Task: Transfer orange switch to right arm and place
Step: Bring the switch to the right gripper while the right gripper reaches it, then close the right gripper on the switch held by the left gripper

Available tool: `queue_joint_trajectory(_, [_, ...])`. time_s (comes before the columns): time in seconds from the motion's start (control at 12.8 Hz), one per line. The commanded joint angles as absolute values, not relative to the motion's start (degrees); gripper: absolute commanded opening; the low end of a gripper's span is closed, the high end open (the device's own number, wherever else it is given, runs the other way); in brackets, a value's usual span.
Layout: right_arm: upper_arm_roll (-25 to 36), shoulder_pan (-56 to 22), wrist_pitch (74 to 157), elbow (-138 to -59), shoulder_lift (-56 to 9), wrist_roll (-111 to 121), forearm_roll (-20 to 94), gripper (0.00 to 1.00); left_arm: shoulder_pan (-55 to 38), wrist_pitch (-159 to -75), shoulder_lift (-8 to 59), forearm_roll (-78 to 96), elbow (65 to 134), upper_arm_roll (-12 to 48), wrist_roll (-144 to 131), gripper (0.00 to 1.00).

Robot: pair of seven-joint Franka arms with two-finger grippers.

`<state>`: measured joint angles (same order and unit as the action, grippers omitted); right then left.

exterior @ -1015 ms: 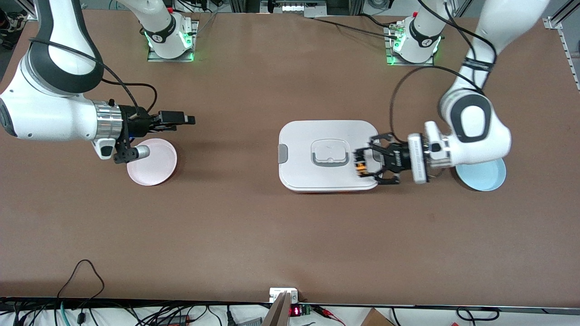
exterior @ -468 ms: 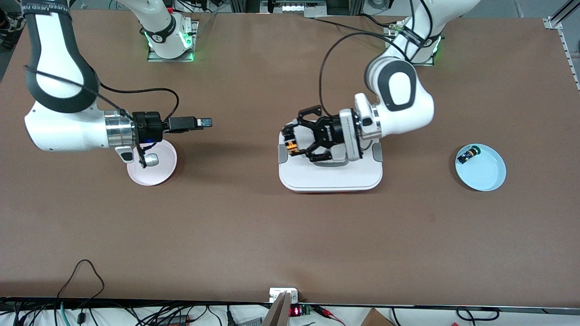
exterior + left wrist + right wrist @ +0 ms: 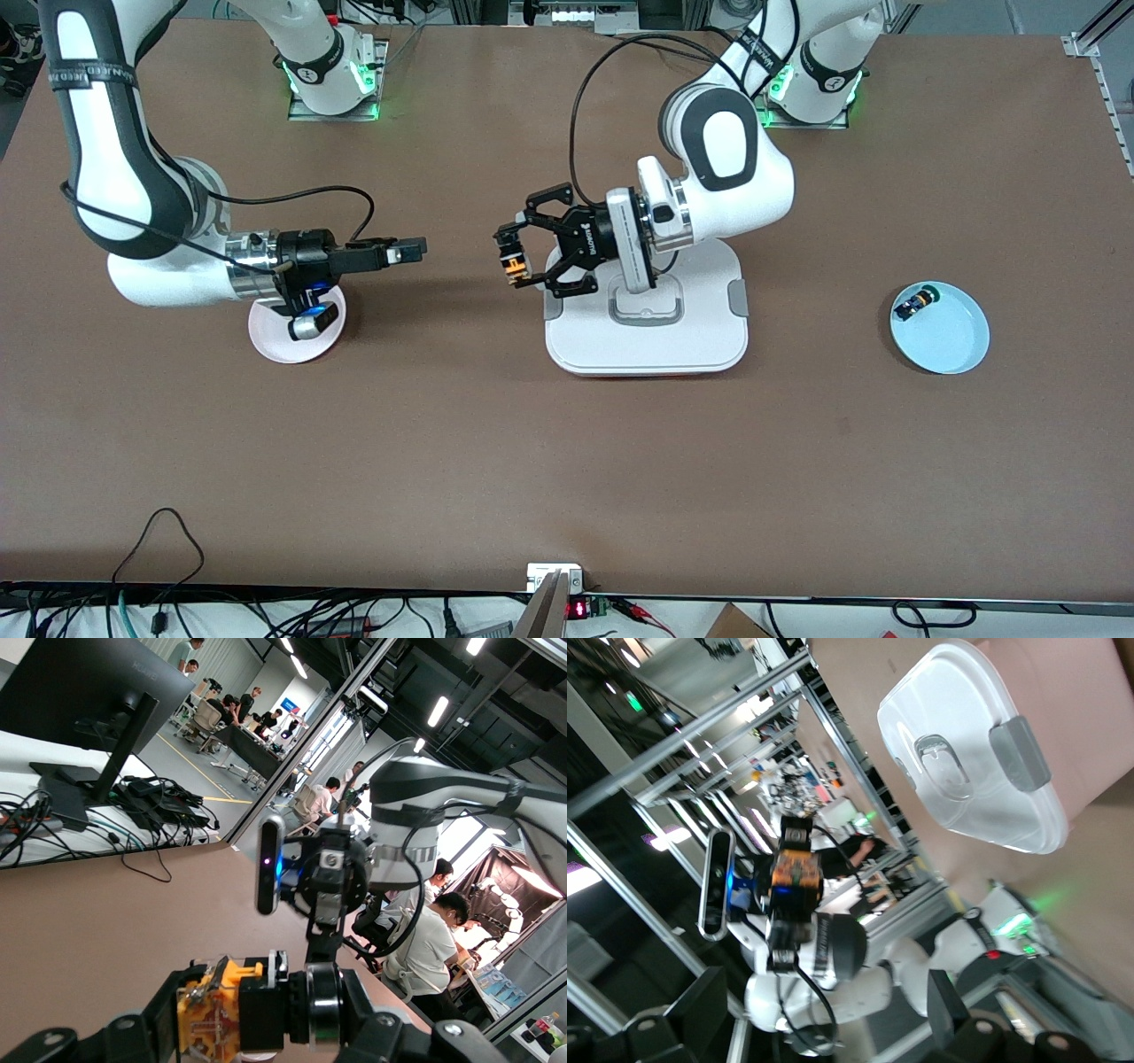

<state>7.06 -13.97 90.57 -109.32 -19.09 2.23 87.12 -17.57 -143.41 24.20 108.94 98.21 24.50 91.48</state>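
Left gripper point(image 3: 516, 264) carried orange switch point(image 3: 518, 267) toward right gripper point(image 3: 409, 251).

Even overhead light fills the front view, sharp throughout; soft shadows lie on the brown table point(image 3: 567, 461) under both arms. Ceiling strip lights glare in the left wrist view. The right wrist view is darker, its background blurred.

Desk point(image 3: 567, 461) brown. Switch point(image 3: 516, 267) black with orange end. Box point(image 3: 647, 341) white, grey clips. Plate point(image 3: 275, 346) pink; second plate point(image 3: 952, 341) pale blue, black-blue part point(image 3: 912, 304) with green cap on it. Arms white, dark grey joints. Both grippers black.
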Motion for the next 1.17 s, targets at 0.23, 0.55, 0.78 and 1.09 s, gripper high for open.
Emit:
queue_joint_trajectory(0.23, [6.4, -14.4, 86.6, -107.2, -23.9, -10.6, 95.1, 1.0, -19.6, -144.7, 28.0, 110.3, 92.2, 24.3, 91.7, 0.0])
queue_joint_trajectory(0.55, [5.0, -15.1, 86.5, -105.6, -24.4, -14.1, 95.4, 1.0, -19.9, -144.7, 28.7, 110.2, 91.6, 24.3, 92.0, 0.0])
queue_joint_trajectory(0.78, [4.3, -15.1, 86.6, -104.6, -24.7, -13.2, 95.5, 1.0, -19.8, -144.7, 28.7, 110.2, 91.6, 24.3, 92.0, 0.0])
queue_joint_trajectory(1.09, [4.3, -14.9, 86.6, -101.8, -27.0, -9.9, 95.6, 1.0, -19.8, -144.7, 28.8, 110.2, 91.5, 24.2, 92.0, 0.01])
